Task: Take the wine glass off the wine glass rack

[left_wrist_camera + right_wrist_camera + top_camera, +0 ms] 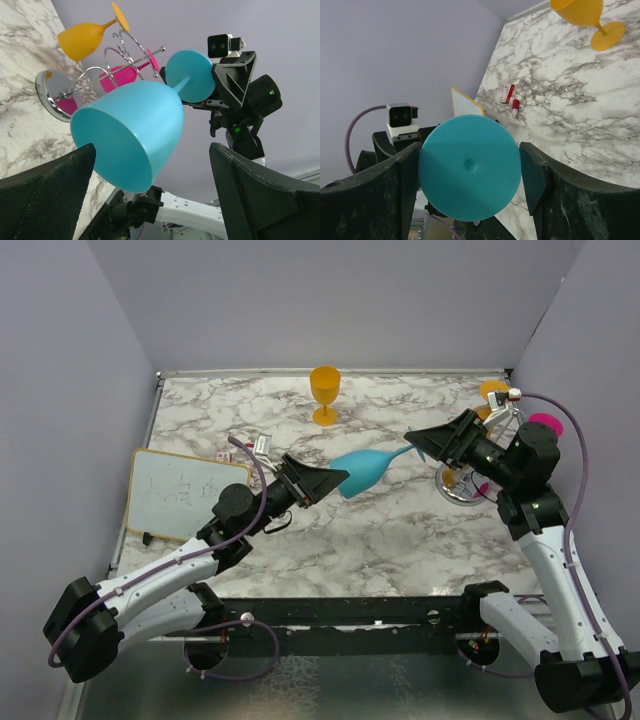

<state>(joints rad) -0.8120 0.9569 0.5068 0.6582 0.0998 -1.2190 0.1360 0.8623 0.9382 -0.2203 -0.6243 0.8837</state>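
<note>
Blue glass is off the rack and in the air over the middle of the counter, lying roughly level. Its long axis runs left-right between the two arms, foot toward the right hand, open bowl mouth toward the left hand. Right hand has it, clamped on the rim of the foot disc at a fairly wide opening, stem pointing away from its palm. Left hand is wide open and holds nothing. The bowl sits straight ahead of it, centred between its fingers, rim about level with the fingertips, no contact that I can see. Rack stands on the counter just behind the right hand, with a pink glass and an orange glass hanging on it, apart from the blue one. Judgement: this looks like a handover. Left hand is the one near the bowl and is lined up on the axis, so the move is forward along that axis, then close across the bowl. Risk: the bowl is tapered and slick, so a squeeze near the rim could push it back out. Right hand should not let go until left has it.
</note>
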